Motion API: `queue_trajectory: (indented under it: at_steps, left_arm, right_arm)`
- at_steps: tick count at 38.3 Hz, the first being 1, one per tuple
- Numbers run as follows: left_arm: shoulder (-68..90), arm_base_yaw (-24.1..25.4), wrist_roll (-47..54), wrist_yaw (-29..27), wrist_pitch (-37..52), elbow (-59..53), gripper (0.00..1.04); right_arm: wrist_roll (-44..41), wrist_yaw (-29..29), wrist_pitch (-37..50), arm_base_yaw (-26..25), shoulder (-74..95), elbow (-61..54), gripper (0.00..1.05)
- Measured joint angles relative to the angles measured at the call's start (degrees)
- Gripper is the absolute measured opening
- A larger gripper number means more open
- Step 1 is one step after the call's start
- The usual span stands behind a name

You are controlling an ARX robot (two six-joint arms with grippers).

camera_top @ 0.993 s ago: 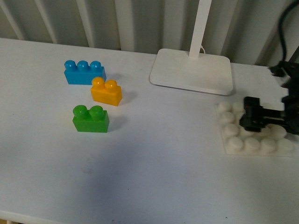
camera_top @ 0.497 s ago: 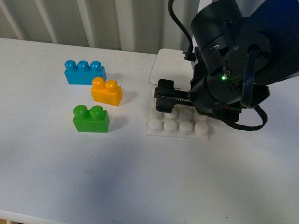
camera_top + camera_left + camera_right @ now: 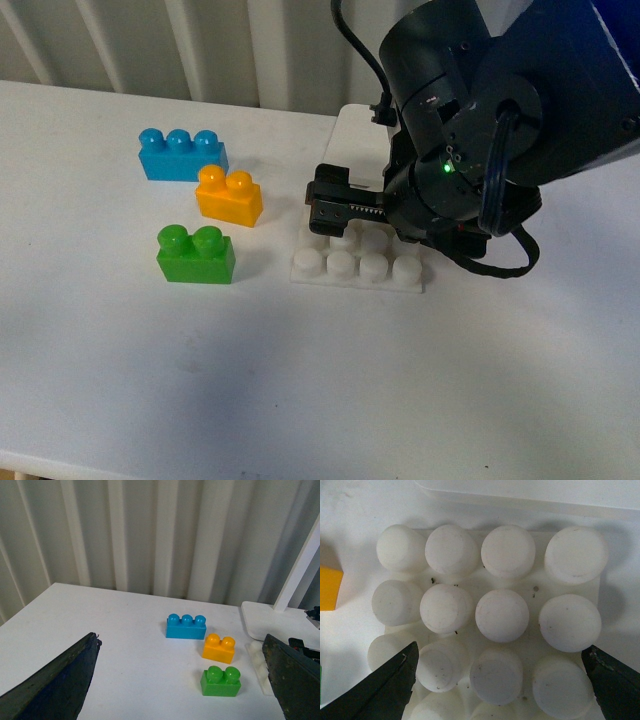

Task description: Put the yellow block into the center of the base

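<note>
The yellow block (image 3: 229, 196) stands on the white table between a blue and a green brick; it also shows in the left wrist view (image 3: 218, 648) and as a sliver at the edge of the right wrist view (image 3: 330, 587). The white studded base (image 3: 355, 268) lies flat just right of it. My right gripper (image 3: 345, 215) reaches down onto the base and is open, and its fingers flank the studs (image 3: 500, 652). The arm hides the far half of the base. My left gripper (image 3: 181, 645) hangs open above the table, well short of the bricks, holding nothing.
A blue three-stud brick (image 3: 181, 154) sits behind the yellow block and a green two-stud brick (image 3: 196, 254) in front of it. A white lamp foot (image 3: 355, 135) with an upright pole stands behind the base, mostly hidden by my right arm. A corrugated wall lines the back.
My right arm has carried the base leftward from farther right to a spot close beside the bricks. The bricks have not moved.
</note>
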Motion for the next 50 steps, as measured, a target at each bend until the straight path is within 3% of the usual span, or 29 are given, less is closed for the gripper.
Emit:
queue_trajectory:
  at_steps: [8, 12, 25, 29, 32, 42, 45, 50]
  left_arm:
    - [0.0, 0.0, 0.0, 0.0, 0.0, 0.0, 0.98]
    - [0.0, 0.0, 0.0, 0.0, 0.0, 0.0, 0.98]
    - [0.0, 0.0, 0.0, 0.0, 0.0, 0.0, 0.98]
    - [0.0, 0.0, 0.0, 0.0, 0.0, 0.0, 0.98]
    - [0.0, 0.0, 0.0, 0.0, 0.0, 0.0, 0.98]
    - [0.0, 0.0, 0.0, 0.0, 0.0, 0.0, 0.98]
    - [0.0, 0.0, 0.0, 0.0, 0.0, 0.0, 0.98]
    - [0.0, 0.0, 0.0, 0.0, 0.0, 0.0, 0.98]
  right_arm:
    - [-1.1, -1.8, 5.6, -3.0, -5.2, -6.6, 0.95]
    - [-1.9, -4.6, 9.7, -7.4, -14.2, -12.1, 0.95]
    - [-11.2, -16.6, 13.5, -31.8, -51.1, -33.2, 0.94]
    - [-19.1, -6.7, 33.5, -33.1, -56.4, -41.3, 0.78]
    - [-23.5, -5.4, 42.5, -32.5, -59.4, -47.0, 0.62]
    - [-26.0, -1.9, 43.1, -29.7, -67.0, -55.7, 0.19]
    - [-26.3, -0.3, 42.1, -27.4, -70.6, -58.2, 0.01]
    - [-26.5, -0.3, 39.8, -27.0, -75.7, -61.1, 0.01]
